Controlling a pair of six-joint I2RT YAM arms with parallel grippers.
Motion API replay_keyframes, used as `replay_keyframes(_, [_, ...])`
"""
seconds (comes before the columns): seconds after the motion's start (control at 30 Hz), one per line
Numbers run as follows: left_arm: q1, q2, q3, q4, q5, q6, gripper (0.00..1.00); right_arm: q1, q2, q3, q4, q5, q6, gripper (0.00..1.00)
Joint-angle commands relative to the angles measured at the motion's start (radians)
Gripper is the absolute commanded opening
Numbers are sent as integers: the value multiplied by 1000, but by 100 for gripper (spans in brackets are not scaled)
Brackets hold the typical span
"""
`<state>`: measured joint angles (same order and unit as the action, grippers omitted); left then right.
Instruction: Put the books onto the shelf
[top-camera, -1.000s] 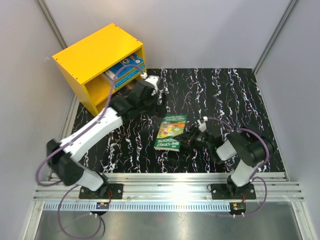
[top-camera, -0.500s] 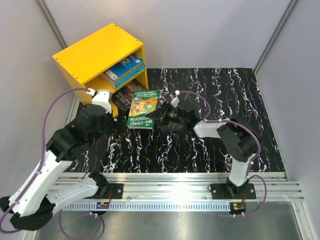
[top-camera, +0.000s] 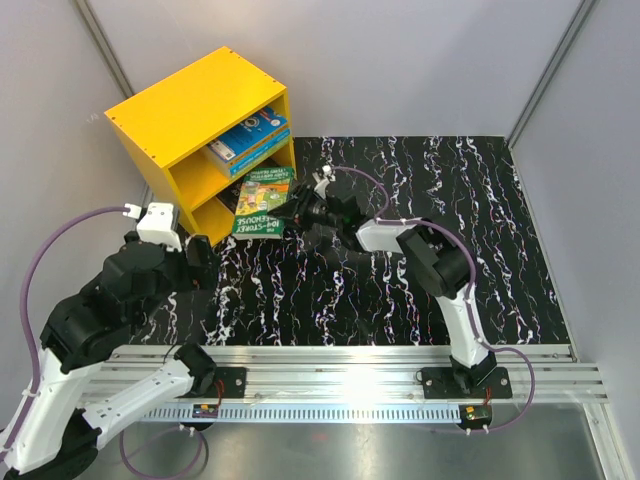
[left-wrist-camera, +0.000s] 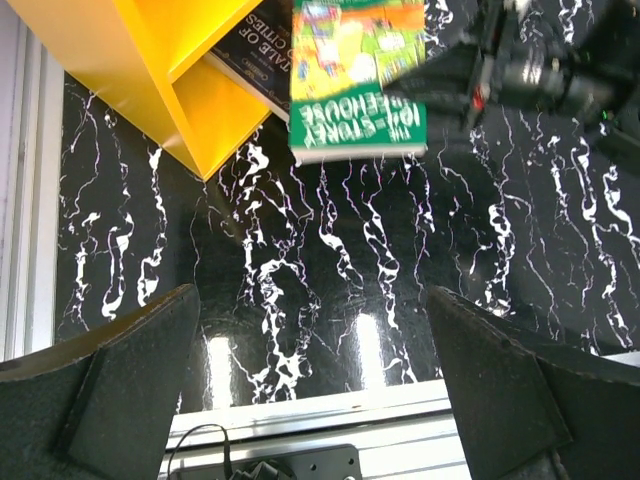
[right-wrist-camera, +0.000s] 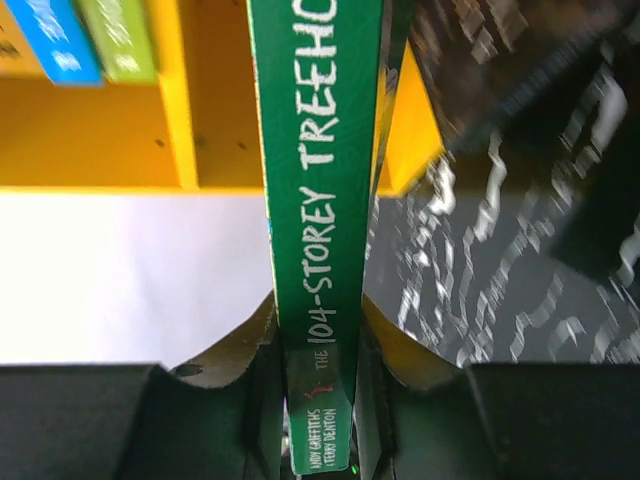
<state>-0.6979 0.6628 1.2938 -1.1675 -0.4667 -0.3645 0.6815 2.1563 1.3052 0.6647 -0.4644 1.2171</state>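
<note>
**Top view.** The yellow shelf (top-camera: 190, 110) stands at 10 o'clock on the black marbled table (top-camera: 480, 220). Blue books (top-camera: 250, 135) lie in its upper compartment, and a dark book (left-wrist-camera: 250, 40) juts from the lower one. The right gripper (top-camera: 295, 212), reaching toward 10 o'clock, clamps the green book (top-camera: 262, 203) by its spine edge. The book is cover up at the mouth of the lower compartment, overlapping the dark book. The left gripper (left-wrist-camera: 310, 295), at 6 o'clock of the shelf, is spread wide and holds nothing.

green book (top-camera: 259, 207) at yellow shelf (top-camera: 188, 108), blue books (top-camera: 249, 134) inside
</note>
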Motion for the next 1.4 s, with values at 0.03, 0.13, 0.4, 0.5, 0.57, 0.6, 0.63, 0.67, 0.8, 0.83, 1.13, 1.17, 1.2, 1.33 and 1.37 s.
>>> replay_keyframes(0.03, [3, -5, -5, 0, 31, 6, 99, 9, 80, 160, 118, 4, 53, 0])
replay_keyframes(0.13, [3, -12, -5, -3, 45, 9, 99, 7, 143, 226, 98, 72, 71, 0])
replay_keyframes(0.4, [3, -32, -10, -27, 69, 7, 99, 10, 203, 284, 121, 395, 185, 0])
replay_keyframes(0.5, [3, -31, -11, -29, 76, 16, 99, 27, 192, 301, 79, 510, 208, 0])
replay_keyframes(0.57, [3, -31, -11, -26, 79, 19, 99, 45, 186, 316, 46, 579, 214, 0])
replay_keyframes(0.6, [3, -31, -11, -23, 85, 24, 99, 50, 182, 347, 15, 604, 214, 0])
replay_keyframes(0.63, [3, -29, -11, -20, 86, 25, 99, 56, 183, 367, -44, 622, 216, 0])
replay_keyframes(0.67, [3, -29, -11, -18, 89, 27, 99, 67, 185, 387, -71, 660, 225, 0])
replay_keyframes(0.8, [3, -23, -8, -15, 105, 30, 99, 81, 229, 538, -250, 728, 286, 9])
replay_keyframes(0.83, [5, -22, -5, -18, 106, 30, 99, 81, 243, 577, -348, 728, 294, 20])
replay_keyframes(1.13, [5, -40, -2, -34, 125, 10, 99, 75, 291, 826, -715, 540, 214, 100])
replay_keyframes(1.17, [3, -40, -4, -34, 128, 7, 99, 75, 274, 800, -720, 514, 213, 100])
replay_keyframes(1.2, [3, -38, -5, -31, 132, 4, 99, 76, 236, 739, -723, 503, 210, 100])
replay_keyframes(1.33, [3, -40, -14, -17, 151, -4, 99, 75, 159, 619, -735, 443, 174, 100])
replay_keyframes(1.37, [3, -40, -17, -15, 154, -5, 99, 75, 149, 615, -749, 410, 151, 100])
